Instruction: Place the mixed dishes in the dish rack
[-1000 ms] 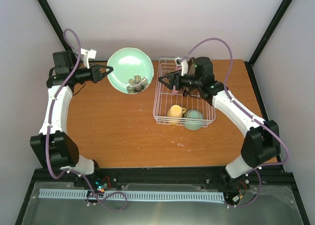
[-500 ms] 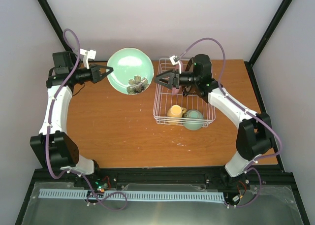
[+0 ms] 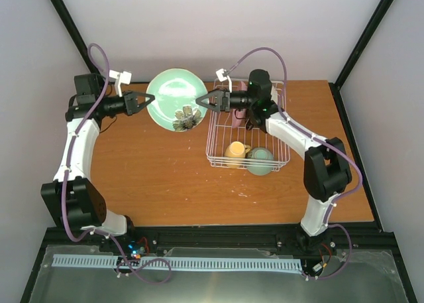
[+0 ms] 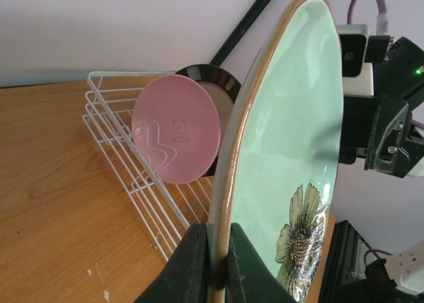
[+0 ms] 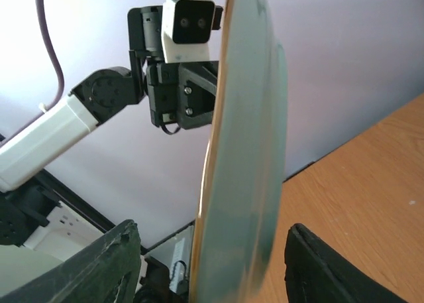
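Note:
My left gripper (image 3: 151,99) is shut on the left rim of the mint green plate (image 3: 175,97), which has a flower print, and holds it on edge above the table. In the left wrist view the pads (image 4: 192,263) pinch its rim (image 4: 291,137). My right gripper (image 3: 203,101) is open, its fingers (image 5: 109,263) straddling the plate's right rim (image 5: 242,170) and closing. The white wire dish rack (image 3: 215,154) holds a yellow mug (image 3: 233,150), a pale green bowl (image 3: 260,160), an upright pink plate (image 4: 176,136) and a dark-rimmed plate (image 4: 215,74) behind it.
The rack stands right of centre on the wooden table (image 3: 152,170). The back wall is just behind the plate. The left arm's wrist camera (image 5: 189,18) faces the right wrist view from beyond the plate.
My right gripper has moved left from over the rack to the plate's right rim. The left gripper has carried the plate slightly right.

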Controlling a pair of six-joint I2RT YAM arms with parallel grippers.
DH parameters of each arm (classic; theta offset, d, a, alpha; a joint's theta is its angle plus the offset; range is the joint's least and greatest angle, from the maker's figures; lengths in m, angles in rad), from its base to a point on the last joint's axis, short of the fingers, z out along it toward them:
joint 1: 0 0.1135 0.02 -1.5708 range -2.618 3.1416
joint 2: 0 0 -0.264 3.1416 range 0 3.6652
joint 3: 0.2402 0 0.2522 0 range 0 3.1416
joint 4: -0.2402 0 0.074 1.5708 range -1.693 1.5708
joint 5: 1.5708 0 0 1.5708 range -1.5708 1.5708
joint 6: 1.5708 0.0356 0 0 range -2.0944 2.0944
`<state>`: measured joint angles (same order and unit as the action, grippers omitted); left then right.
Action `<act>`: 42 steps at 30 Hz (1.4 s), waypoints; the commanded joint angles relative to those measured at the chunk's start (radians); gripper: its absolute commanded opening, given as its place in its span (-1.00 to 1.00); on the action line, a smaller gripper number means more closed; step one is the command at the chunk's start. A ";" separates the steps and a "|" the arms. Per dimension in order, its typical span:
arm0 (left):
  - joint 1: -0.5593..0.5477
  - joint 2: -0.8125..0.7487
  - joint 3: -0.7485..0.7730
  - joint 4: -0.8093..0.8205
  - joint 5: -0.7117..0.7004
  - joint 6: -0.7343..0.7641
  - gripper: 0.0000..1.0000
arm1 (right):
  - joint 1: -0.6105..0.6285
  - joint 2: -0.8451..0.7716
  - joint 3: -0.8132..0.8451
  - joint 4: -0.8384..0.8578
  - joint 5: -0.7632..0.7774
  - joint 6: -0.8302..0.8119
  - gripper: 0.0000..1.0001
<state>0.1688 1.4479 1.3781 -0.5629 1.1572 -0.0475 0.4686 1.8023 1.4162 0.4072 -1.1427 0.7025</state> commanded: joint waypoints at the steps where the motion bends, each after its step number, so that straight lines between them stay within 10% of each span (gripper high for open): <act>1: -0.008 -0.055 0.007 0.099 0.109 -0.052 -0.99 | 0.040 0.057 0.072 0.076 -0.023 0.057 0.12; 8: -0.016 -0.055 -0.006 0.129 0.114 -0.073 -0.99 | 0.059 0.110 0.091 0.191 -0.034 0.156 -0.29; 12: -0.018 -0.053 -0.013 0.141 0.119 -0.082 -0.99 | 0.061 0.124 0.079 0.288 -0.044 0.232 -0.87; 18: -0.025 -0.048 -0.019 0.151 0.106 -0.086 -0.99 | 0.061 0.127 0.049 0.422 -0.043 0.320 -0.94; 22: -0.025 -0.044 -0.011 0.125 0.044 -0.070 -0.68 | 0.054 0.101 0.030 0.387 0.000 0.289 -0.95; 25: -0.025 -0.046 0.010 0.076 -0.046 -0.044 0.20 | 0.044 0.048 0.010 0.224 0.061 0.170 -0.95; 27: -0.025 -0.049 0.028 0.047 -0.117 -0.022 0.96 | 0.038 -0.009 0.014 0.010 0.164 0.000 -0.94; 42: -0.025 -0.175 -0.009 0.150 -0.675 -0.052 0.99 | 0.084 -0.328 -0.085 -0.513 1.219 -0.244 -0.95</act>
<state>0.1455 1.3003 1.3682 -0.4587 0.6502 -0.1024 0.5240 1.5204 1.3266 -0.0597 -0.3508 0.4656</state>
